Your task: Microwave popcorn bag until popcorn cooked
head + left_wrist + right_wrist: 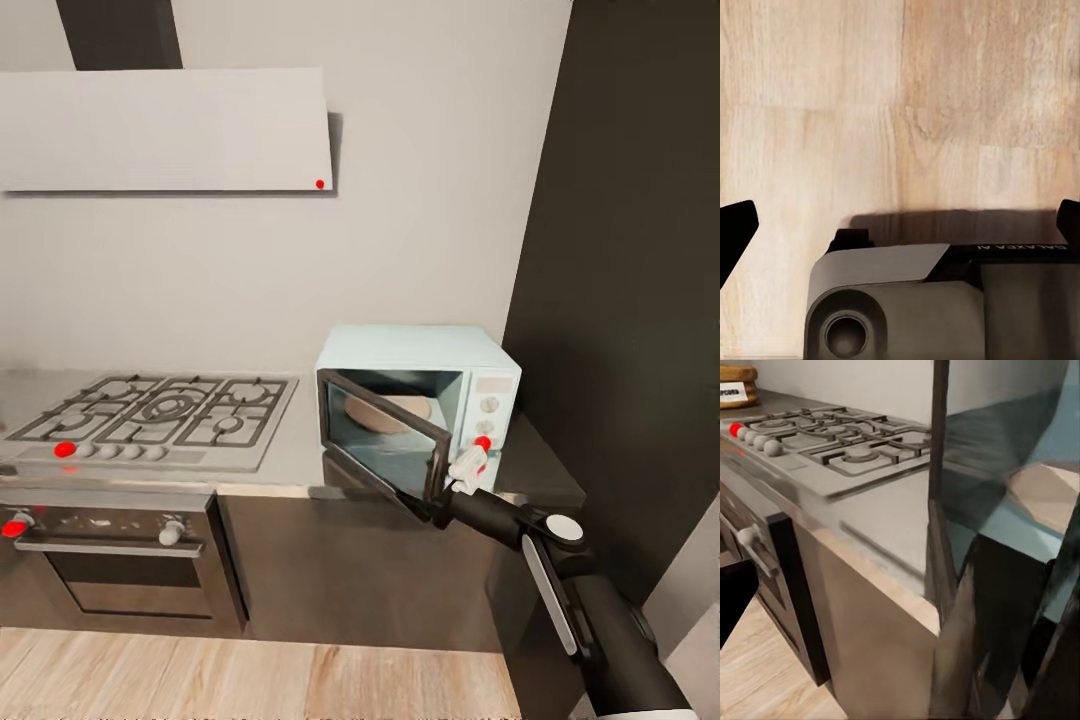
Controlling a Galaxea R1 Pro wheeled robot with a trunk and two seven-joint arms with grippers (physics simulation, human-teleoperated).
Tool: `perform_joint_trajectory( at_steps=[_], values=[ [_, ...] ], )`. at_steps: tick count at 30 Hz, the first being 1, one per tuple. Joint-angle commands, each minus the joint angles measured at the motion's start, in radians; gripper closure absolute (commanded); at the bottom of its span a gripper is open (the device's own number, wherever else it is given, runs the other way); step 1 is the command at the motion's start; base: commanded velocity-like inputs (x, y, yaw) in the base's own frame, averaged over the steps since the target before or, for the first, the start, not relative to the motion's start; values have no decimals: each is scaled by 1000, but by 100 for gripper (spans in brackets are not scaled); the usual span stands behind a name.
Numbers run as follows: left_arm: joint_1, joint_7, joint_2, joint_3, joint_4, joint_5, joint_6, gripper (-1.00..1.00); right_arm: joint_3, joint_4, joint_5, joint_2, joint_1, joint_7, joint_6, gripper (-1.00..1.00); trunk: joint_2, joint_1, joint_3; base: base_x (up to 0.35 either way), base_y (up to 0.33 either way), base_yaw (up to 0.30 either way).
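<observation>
a home kitchen: a steel gas hob (160,420) sits left of the microwave (420,405) (its door open), an oven (110,560) below the hob, an extractor hood (165,130) above.

Soft, even light fills the rendered kitchen, the range hood (165,130) casting a faint shadow on the wall at upper left, while the right wrist view blurs and smears across the microwave (420,400) door glass.

The microwave (418,405) door (385,445) hangs half open, angled across the cavity mouth and over the desk (290,465) edge, leaving a narrow gap on its right, while bare desk lies between door and gas hob (155,420).
</observation>
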Motion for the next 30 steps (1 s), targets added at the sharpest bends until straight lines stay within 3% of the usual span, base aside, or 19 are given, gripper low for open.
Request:
perform_joint_trajectory(
  at_steps=[1,30],
  values=[
    [-1,1,0,0,1,1,-3,-100,1,-1,0,0,-1,3,8,-100,-1,0,-1,-174,129,0],
    [-1,1,0,0,1,2,-3,-100,16,-2,1,0,-1,3,6,-100,-1,0,-1,-64,100,0]
  ],
)
